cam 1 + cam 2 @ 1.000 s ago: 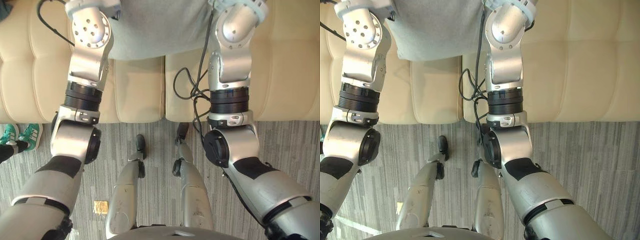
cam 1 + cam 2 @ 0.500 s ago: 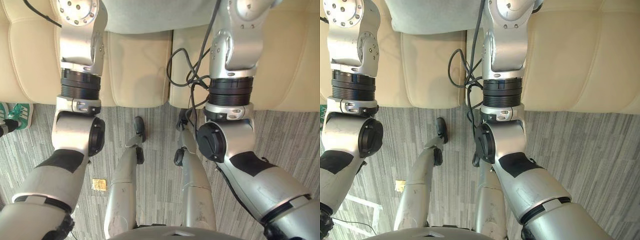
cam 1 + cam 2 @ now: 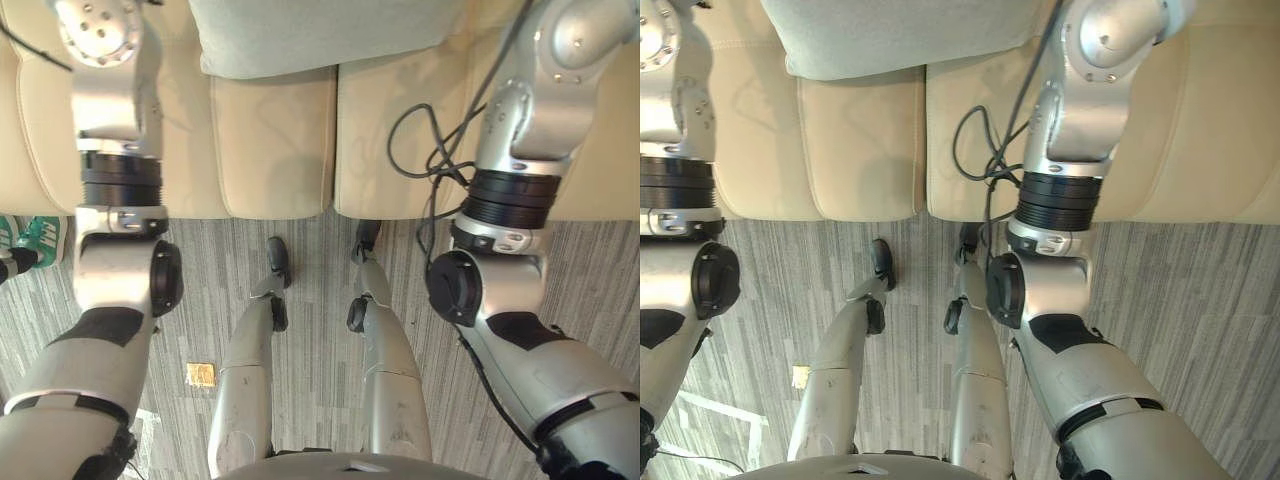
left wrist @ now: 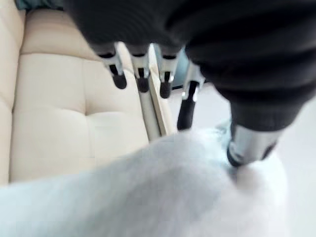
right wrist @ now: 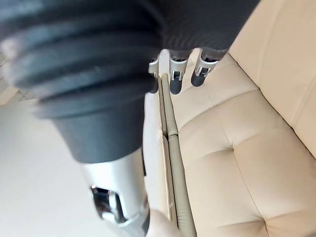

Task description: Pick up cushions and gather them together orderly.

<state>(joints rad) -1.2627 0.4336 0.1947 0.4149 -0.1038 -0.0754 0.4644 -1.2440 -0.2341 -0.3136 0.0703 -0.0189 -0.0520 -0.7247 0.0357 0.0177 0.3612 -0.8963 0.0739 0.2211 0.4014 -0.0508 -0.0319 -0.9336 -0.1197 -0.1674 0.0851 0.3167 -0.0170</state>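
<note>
A pale grey-green cushion (image 3: 320, 35) lies on the cream sofa (image 3: 270, 150), its front edge across the join between two seat pads. Both my arms reach over the sofa, one on each side of the cushion. In the left wrist view my left hand (image 4: 141, 79) is open with straight fingers, and the soft grey cushion (image 4: 148, 197) lies right under its thumb. In the right wrist view my right hand (image 5: 176, 79) is open too, its fingers straight above the cream seat (image 5: 237, 163) and holding nothing.
Grey striped carpet (image 3: 590, 270) runs along the front of the sofa. A person's green shoes (image 3: 35, 240) stand at the left edge, by the sofa front. A small yellow-brown tag (image 3: 201, 375) lies on the carpet.
Both arms have swung outward, away from each other. More of the seat pads show.
</note>
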